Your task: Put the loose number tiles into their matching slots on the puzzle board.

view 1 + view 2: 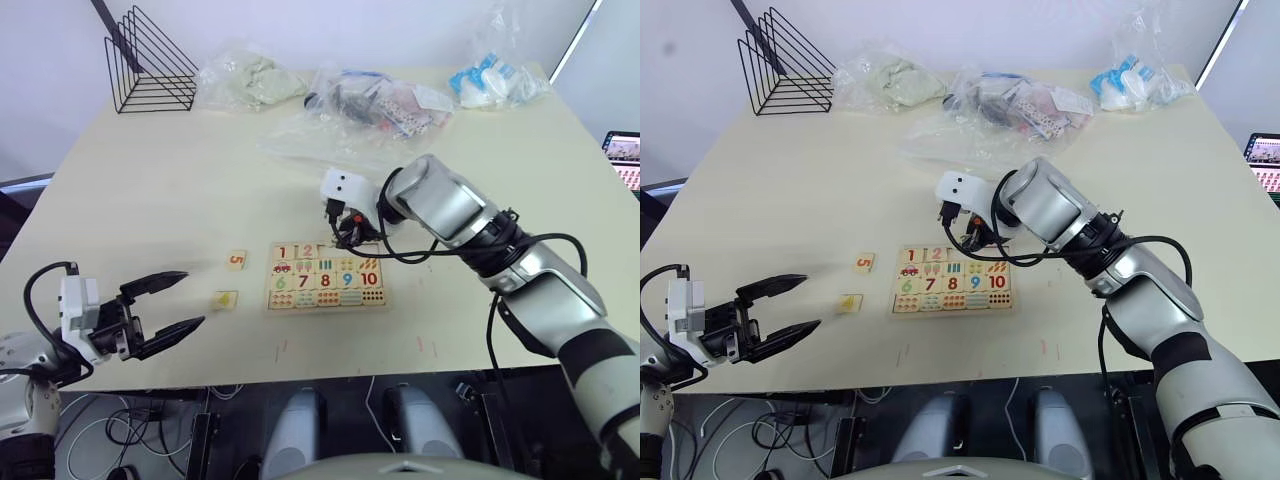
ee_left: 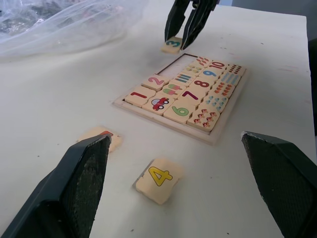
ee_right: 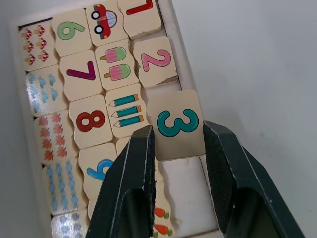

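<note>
The puzzle board lies near the table's front edge, with tiles 1 and 2 seated in its top strip. The strip's other slots are bare. My right gripper hovers over the board's far edge, shut on the tile with a teal 3, which hangs just past tile 2. Two loose number tiles lie left of the board: the 5 and the yellow 4. My left gripper is open near the front left edge, a short way from the 4.
A black wire rack stands at the back left. Several clear plastic bags of items lie along the back of the table. A laptop shows beyond the right edge.
</note>
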